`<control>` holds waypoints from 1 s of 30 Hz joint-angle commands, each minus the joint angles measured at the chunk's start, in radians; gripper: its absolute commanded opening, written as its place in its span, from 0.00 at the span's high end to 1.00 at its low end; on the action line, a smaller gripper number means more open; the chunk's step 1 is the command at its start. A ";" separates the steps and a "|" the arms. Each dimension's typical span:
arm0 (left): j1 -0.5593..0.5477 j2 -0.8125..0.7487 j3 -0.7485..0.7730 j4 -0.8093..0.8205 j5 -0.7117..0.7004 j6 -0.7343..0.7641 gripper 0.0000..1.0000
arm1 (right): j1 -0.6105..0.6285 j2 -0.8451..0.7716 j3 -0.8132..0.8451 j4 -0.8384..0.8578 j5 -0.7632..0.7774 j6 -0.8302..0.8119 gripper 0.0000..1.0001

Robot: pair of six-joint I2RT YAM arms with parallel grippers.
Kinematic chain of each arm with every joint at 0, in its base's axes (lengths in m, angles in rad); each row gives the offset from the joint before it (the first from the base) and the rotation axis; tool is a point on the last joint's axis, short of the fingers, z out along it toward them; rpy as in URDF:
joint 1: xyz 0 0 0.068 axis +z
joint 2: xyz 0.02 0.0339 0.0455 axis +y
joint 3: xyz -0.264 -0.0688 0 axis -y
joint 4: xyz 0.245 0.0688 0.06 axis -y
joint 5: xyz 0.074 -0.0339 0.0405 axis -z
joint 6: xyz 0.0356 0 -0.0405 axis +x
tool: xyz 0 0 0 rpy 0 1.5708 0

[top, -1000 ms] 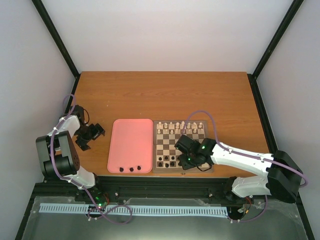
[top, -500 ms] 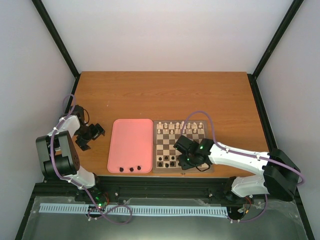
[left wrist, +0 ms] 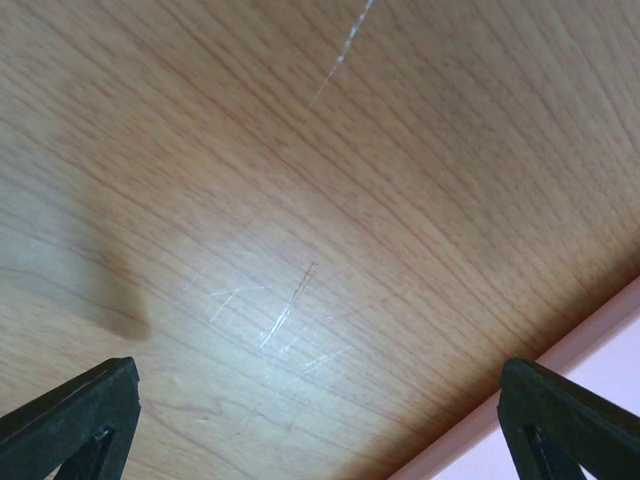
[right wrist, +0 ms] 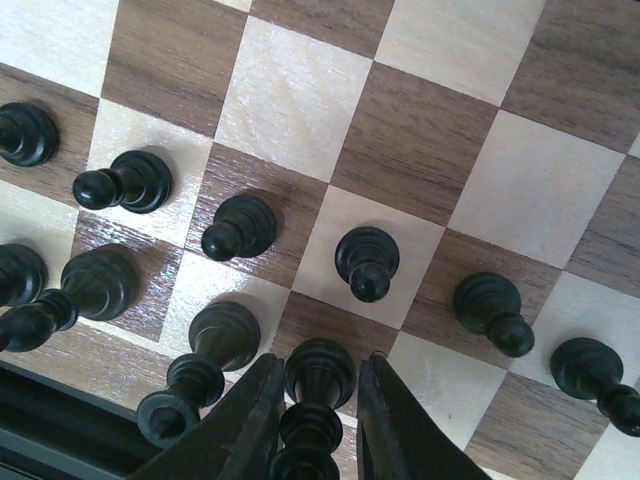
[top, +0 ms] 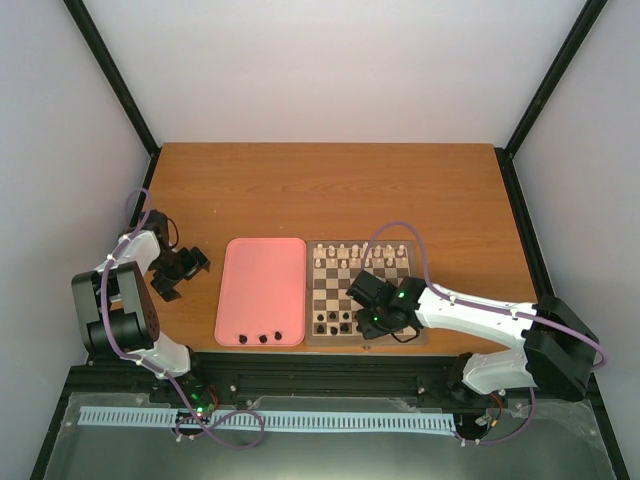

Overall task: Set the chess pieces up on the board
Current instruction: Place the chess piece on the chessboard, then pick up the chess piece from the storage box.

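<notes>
The board (top: 330, 290) lies right of centre, with cream chess pieces (top: 345, 255) on its far rows and dark chess pieces (top: 333, 320) on its near rows. My right gripper (top: 368, 322) hangs over the near rows. In the right wrist view its jaws (right wrist: 320, 362) stand slightly parted around a tall black piece (right wrist: 318, 375) upright on a dark square, with a thin gap on the right side. Black pawns (right wrist: 367, 262) stand one row beyond, and another tall black piece (right wrist: 205, 355) stands beside it on the left. My left gripper (left wrist: 315, 400) is open over bare wood, holding nothing.
A pink tray (top: 262, 290) lies left of the board with three dark pieces (top: 262, 338) at its near edge. The tray's edge (left wrist: 610, 340) shows at the lower right of the left wrist view. My left gripper (top: 185, 265) rests left of the tray.
The right jaws have parted a little from the tall black piece, which stays standing on its square. The right arm has shifted slightly left. The left arm has not moved.
</notes>
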 commanded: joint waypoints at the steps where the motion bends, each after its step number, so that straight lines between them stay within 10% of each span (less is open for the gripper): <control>1: -0.004 -0.004 0.005 0.013 0.003 0.014 0.00 | -0.006 0.007 0.018 0.003 0.024 0.000 0.77; 19: -0.004 -0.005 0.008 0.014 0.008 0.011 0.00 | -0.006 -0.082 0.191 -0.174 0.030 -0.047 0.67; 30: -0.004 -0.002 0.019 0.011 0.021 0.011 0.00 | 0.009 0.291 0.616 -0.119 -0.088 -0.358 0.54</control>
